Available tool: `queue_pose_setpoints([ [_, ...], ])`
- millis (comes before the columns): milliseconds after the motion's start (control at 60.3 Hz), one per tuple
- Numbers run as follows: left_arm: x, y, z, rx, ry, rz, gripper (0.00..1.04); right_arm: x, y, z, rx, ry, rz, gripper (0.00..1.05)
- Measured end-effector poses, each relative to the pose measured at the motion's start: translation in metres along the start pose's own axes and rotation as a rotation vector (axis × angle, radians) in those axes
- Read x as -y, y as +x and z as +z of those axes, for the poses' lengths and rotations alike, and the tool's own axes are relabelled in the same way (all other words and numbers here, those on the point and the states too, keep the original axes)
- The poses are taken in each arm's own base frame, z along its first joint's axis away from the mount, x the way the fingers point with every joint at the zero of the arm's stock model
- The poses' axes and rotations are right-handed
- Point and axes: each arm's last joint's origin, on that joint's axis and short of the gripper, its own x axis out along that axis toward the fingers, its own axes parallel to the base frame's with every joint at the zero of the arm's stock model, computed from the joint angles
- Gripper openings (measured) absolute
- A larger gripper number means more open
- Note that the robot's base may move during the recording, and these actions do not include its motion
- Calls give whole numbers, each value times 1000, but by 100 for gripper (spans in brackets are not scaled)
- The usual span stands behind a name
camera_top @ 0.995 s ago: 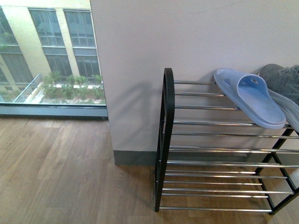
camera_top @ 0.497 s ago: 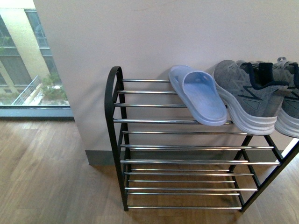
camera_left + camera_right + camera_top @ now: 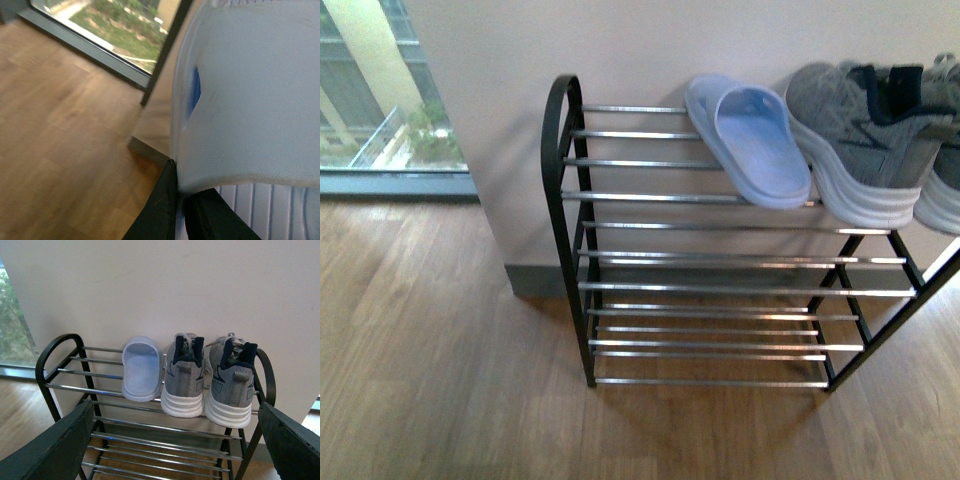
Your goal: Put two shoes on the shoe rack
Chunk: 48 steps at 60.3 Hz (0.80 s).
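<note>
The shoe rack (image 3: 710, 290), black-framed with chrome bars, stands against the wall. On its top tier lie a pale blue slide sandal (image 3: 748, 140) and, to its right, two grey sneakers (image 3: 860, 130) (image 3: 945, 175). Neither arm shows in the front view. In the left wrist view my left gripper (image 3: 179, 192) is shut on the edge of a second pale blue slide sandal (image 3: 250, 100), which fills the right half of the picture. In the right wrist view my right gripper (image 3: 175, 440) is open and empty, facing the rack (image 3: 65, 387), the sandal (image 3: 142, 367) and both sneakers (image 3: 185, 375) (image 3: 231, 382).
A wooden floor (image 3: 440, 380) spreads in front of and to the left of the rack. A floor-level window (image 3: 380, 110) is at the far left. A white wall (image 3: 620, 40) with a grey skirting (image 3: 535, 280) runs behind the rack. The left end of the top tier is bare bars.
The front view has swung right and tilted down, so the whole rack and both sneakers now show nearer the picture's top. The shoes on the rack have not moved.
</note>
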Motion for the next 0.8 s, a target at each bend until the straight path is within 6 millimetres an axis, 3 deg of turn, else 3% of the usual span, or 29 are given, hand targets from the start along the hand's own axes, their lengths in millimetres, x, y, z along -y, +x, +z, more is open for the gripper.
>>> queue_pose_setpoints([
  [99, 33, 40, -1, -89, 3, -4, 2, 0, 0, 0, 1, 0, 0, 95],
  [199, 70, 75, -14, -184, 53, -22, 2, 0, 0, 0, 0, 0, 0, 95],
  [431, 129, 113, -41, -307, 200, -63, 2, 0, 0, 0, 1, 0, 0, 95],
  [531, 140, 122, -44, -326, 259, -56, 2, 0, 0, 0, 0, 0, 0, 95],
  [796, 144, 150, -61, -379, 406, -13, 2, 0, 0, 0, 0, 0, 0, 95],
])
